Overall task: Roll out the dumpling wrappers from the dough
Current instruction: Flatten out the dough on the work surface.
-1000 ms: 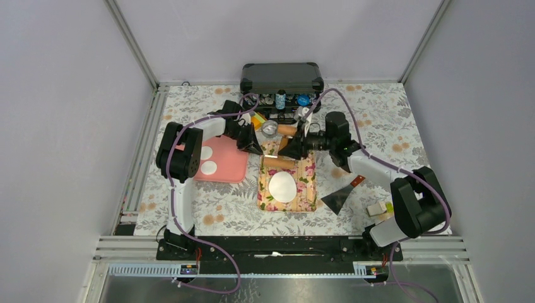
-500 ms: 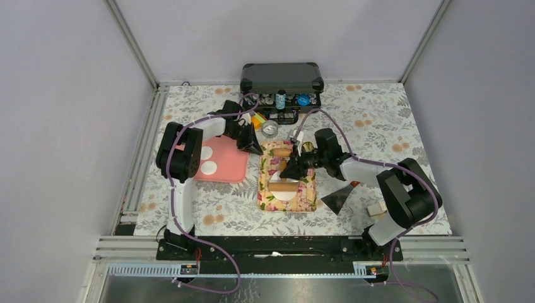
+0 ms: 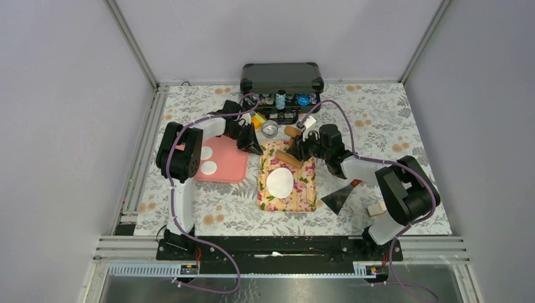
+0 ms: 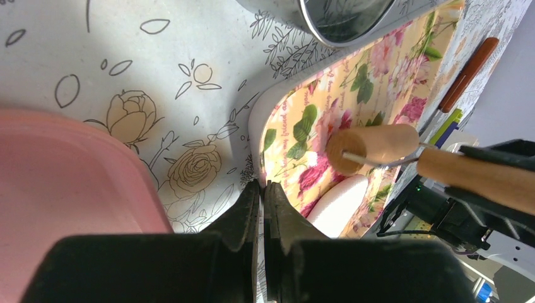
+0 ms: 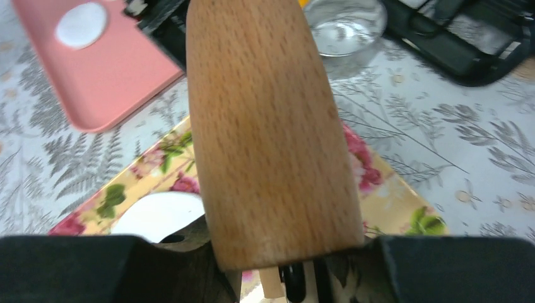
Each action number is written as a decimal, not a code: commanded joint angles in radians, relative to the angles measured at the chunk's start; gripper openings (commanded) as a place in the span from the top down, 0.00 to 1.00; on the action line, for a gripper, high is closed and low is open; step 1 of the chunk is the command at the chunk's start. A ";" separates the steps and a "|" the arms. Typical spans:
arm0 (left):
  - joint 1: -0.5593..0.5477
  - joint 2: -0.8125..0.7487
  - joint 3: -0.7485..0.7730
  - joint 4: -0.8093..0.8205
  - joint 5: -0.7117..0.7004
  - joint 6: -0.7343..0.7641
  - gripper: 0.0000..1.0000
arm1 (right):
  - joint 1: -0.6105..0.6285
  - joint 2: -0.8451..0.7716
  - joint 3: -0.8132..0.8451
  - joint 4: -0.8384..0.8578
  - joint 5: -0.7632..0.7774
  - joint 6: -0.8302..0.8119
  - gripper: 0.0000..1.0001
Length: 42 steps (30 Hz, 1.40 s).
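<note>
Gripping the roller handle (image 5: 265, 126) in the right claw (image 3: 303, 149), clenched round the wood. Moving with the roller (image 3: 287, 158) at the upper end of the floral board (image 3: 307, 189), just above the dough (image 3: 279, 182) in the top view. Can't tell whether touching the disc's upper edge or just clear of it.

Dough: flat white near-round disc, mid-board. Roller axis looks skewed, upper left to lower right, not square to the board. Next pass, by my read: pull down-frame toward the arm bases, straight over the disc. Worth squaring the roller first, else risk of a lopsided wrapper.

Right arm reaching in from lower right, forearm folded toward frame centre.

Left claw (image 4: 261, 186) pinched shut on nothing, tips down by the tabletop (image 4: 126, 57) in the gap between pink tray (image 4: 57, 189) and board. Farther from the dough than the right, so no part in the rolling.

Two dumpling wrappers (image 3: 209, 167) lying on the tray, left of the disc.
</note>
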 commanded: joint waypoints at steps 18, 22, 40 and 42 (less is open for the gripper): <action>-0.007 -0.059 0.106 -0.172 0.029 0.298 1.00 | -0.006 -0.321 0.051 -0.211 -0.247 -0.238 1.00; -0.007 -0.065 0.099 -0.172 0.051 0.305 1.00 | 0.001 -0.338 0.040 -0.229 -0.310 -0.266 1.00; -0.017 -0.044 0.078 -0.143 0.096 0.291 1.00 | 0.097 -0.376 0.017 -0.720 -0.641 -0.804 1.00; -0.020 -0.046 0.074 -0.143 0.096 0.294 1.00 | 0.123 -0.356 0.026 -0.788 -0.652 -0.885 1.00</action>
